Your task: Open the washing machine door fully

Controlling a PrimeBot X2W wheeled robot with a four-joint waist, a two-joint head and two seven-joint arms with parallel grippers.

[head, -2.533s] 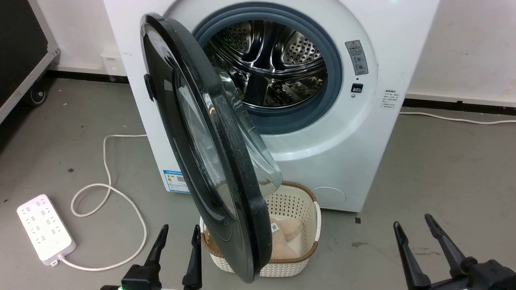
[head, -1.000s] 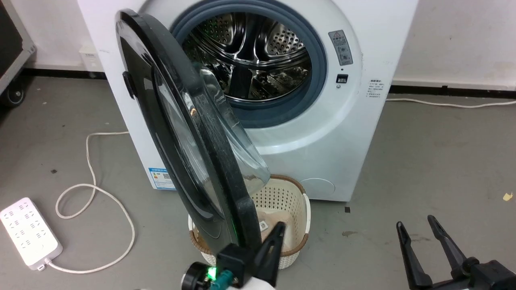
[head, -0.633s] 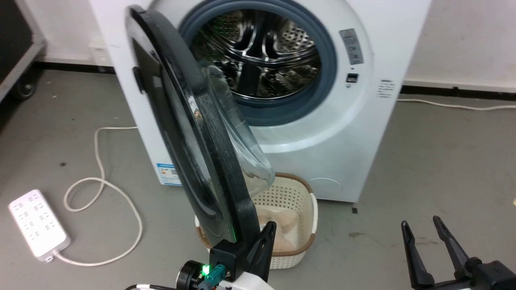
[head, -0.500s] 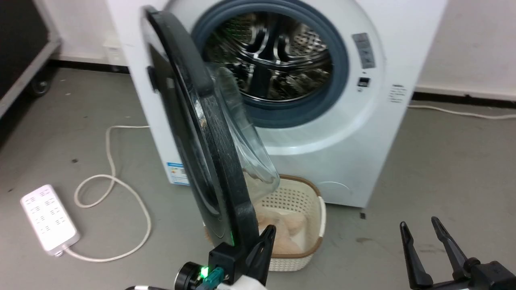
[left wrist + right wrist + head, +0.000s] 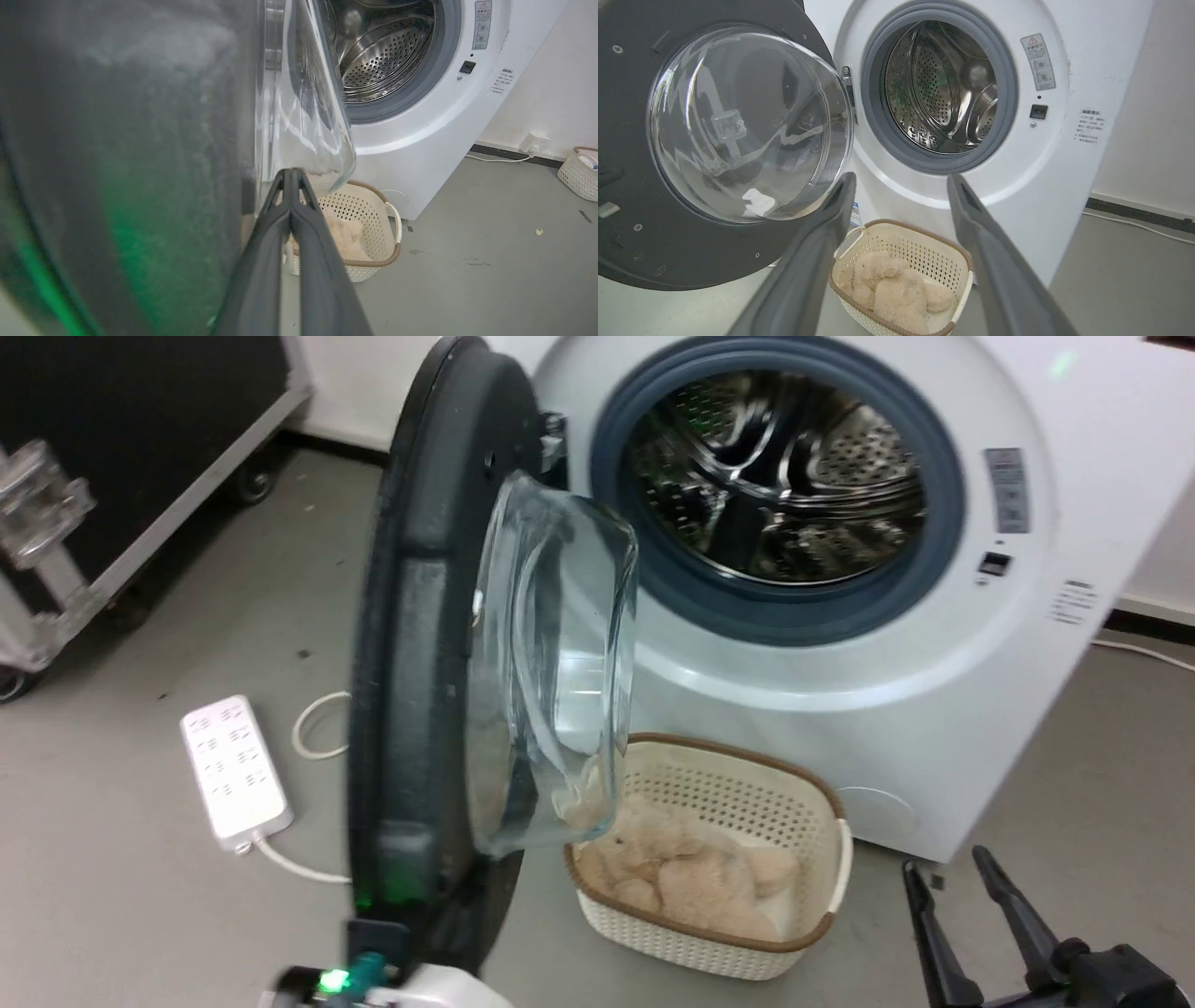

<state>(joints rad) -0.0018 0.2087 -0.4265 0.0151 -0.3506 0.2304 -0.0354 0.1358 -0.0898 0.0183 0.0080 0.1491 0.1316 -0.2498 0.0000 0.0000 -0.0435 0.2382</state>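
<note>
The washing machine door (image 5: 411, 644) stands swung out from the white machine, its black inner face and bulging glass bowl (image 5: 551, 663) turned toward the drum opening (image 5: 780, 476). My left gripper (image 5: 290, 173) is shut with nothing in it. Its fingers lie close along the door's inner face (image 5: 117, 140), tips by the lower edge of the glass bowl (image 5: 308, 107). In the head view its wrist glows green below the door. My right gripper (image 5: 941, 861) hangs open at the lower right, apart from the door (image 5: 626, 242). In its own view the right gripper (image 5: 901, 179) points at the machine.
A cream basket (image 5: 822, 821) holding a beige plush toy (image 5: 681, 877) sits on the floor under the drum opening, just right of the door. A white power strip (image 5: 233, 770) with its cord lies left of the door. A black wheeled case (image 5: 121, 429) stands far left.
The door has swung further open, now showing its inner face and bowl. My left gripper has gone with it along the inner side. The head camera has shifted. The right gripper stays open.
</note>
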